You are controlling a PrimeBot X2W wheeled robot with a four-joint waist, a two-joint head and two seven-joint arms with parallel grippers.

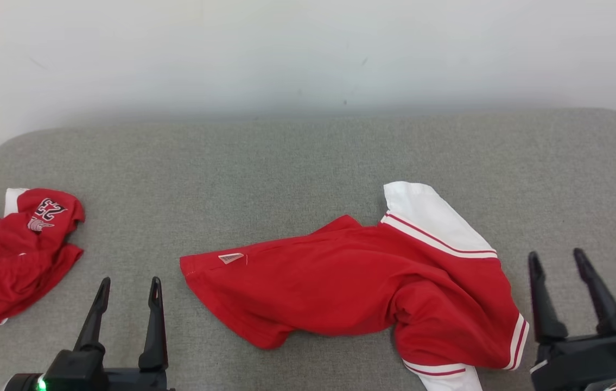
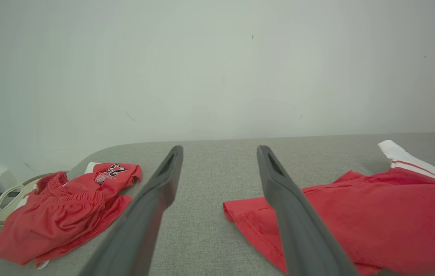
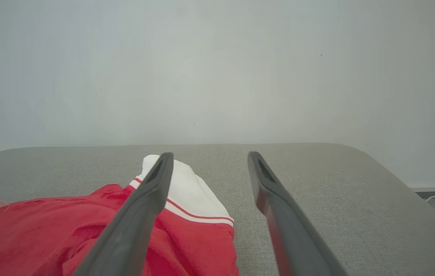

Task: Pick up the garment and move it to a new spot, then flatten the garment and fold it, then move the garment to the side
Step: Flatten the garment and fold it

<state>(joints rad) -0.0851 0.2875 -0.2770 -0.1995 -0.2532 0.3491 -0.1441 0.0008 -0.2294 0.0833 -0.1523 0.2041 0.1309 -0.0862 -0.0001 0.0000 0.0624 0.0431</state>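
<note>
Crumpled red-and-white cloth jersey (image 1: pixel 362 288) near front edge of grey fabric cushion (image 1: pixel 286 163).
My left claw (image 1: pixel 129 281), right claw (image 1: pixel 556 254): wide apart, empty.

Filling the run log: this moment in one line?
left gripper open | right gripper open | red shirt rumpled, unfolded | red shorts heaped left

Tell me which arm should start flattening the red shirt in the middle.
Right, probably. The open right gripper stands just beside the bunched sleeve end of the red shirt; the open left gripper sits farther from its hem.
</note>
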